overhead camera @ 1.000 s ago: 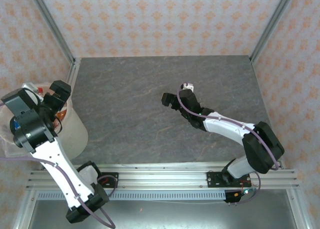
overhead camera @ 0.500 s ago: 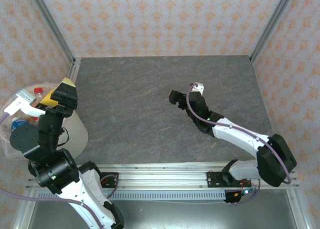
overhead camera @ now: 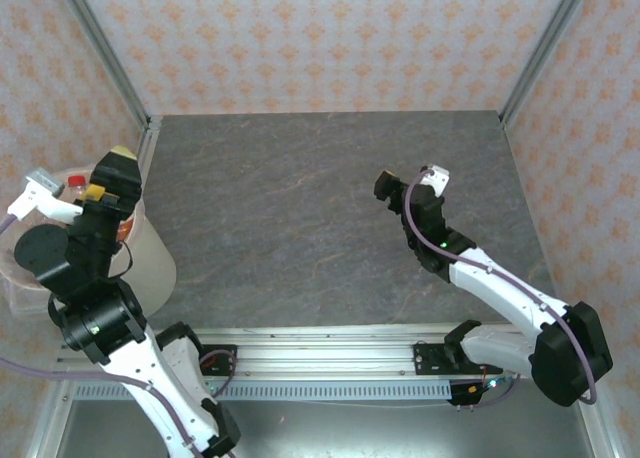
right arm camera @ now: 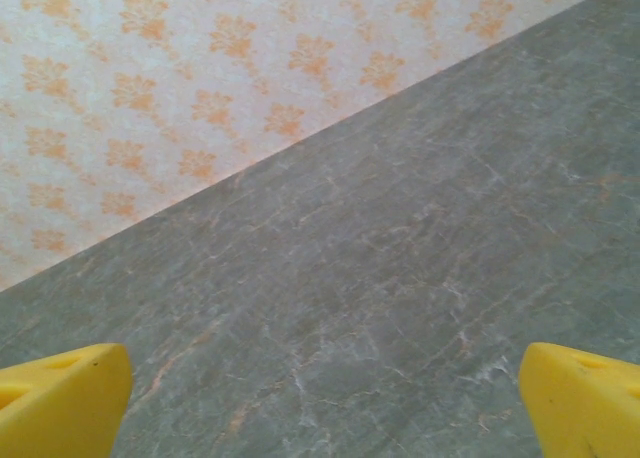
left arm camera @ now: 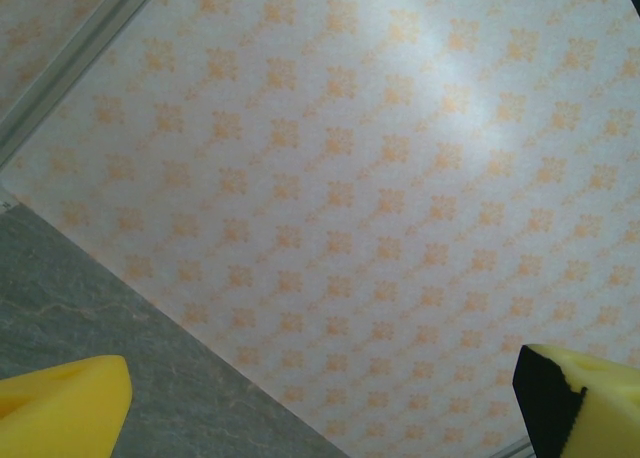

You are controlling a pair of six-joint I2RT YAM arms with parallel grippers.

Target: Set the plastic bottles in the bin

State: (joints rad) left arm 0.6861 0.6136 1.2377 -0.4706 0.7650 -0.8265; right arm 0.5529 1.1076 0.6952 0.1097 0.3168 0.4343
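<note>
Counter [overhead camera: 290,178]: grey stone, papered walls around.
Bin [overhead camera: 152,260]: at 9 o'clock, beside the counter's edge; plastic bottles [overhead camera: 75,186] lie inside.
Left hand [overhead camera: 112,176]: above the bin rim, spread wide, empty, likely a drop pose.
Right hand [overhead camera: 408,183]: at 3 o'clock, spread wide, empty.

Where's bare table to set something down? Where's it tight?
Bare: the grey table from back wall to front rail, between the bin and the right pincer. Crowded: the bin, bottles inside, left pincer above its rim.
</note>
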